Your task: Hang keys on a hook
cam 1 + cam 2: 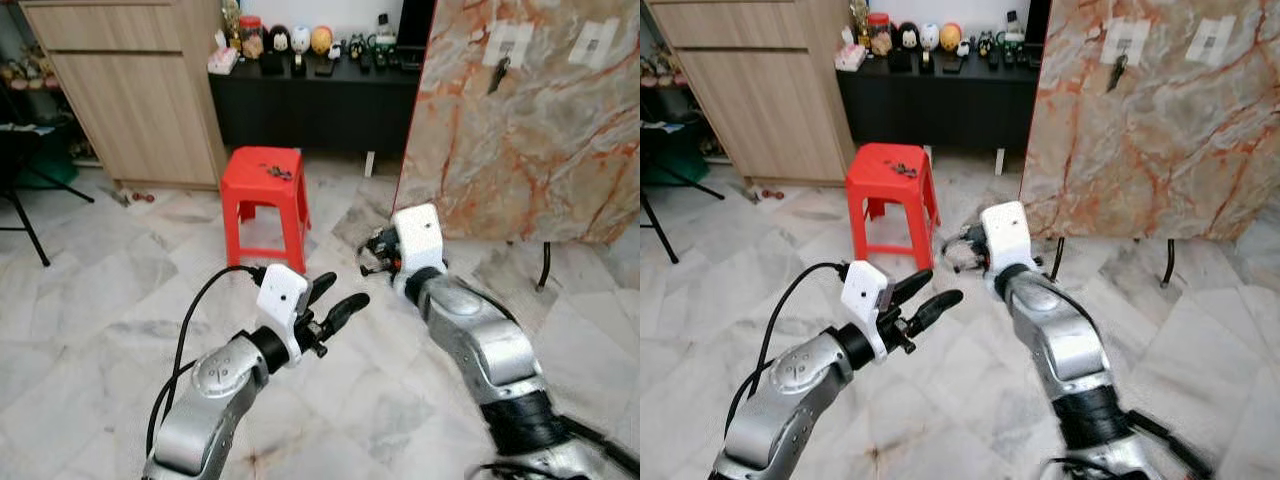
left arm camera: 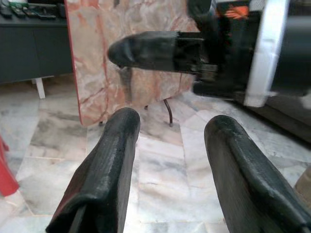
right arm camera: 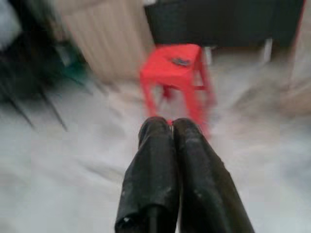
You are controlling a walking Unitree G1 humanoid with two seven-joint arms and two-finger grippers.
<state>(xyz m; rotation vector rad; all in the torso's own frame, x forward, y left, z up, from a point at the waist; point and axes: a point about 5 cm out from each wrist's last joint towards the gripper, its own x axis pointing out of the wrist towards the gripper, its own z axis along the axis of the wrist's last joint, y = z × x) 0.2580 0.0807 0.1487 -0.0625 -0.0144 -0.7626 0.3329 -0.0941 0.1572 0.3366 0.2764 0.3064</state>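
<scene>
Marble floor (image 1: 90, 330) runs to a red stool (image 1: 263, 180) carrying the keys (image 1: 275, 172) on its seat, well ahead of me. My left hand (image 1: 338, 300) is raised over the floor, fingers spread, empty. My right hand (image 3: 172, 127) points toward the stool, fingers pressed together, holding nothing. At right, a marble panel (image 1: 540, 130) bears white hooks (image 1: 510, 45), one already holding a dark key (image 1: 498, 75).
</scene>
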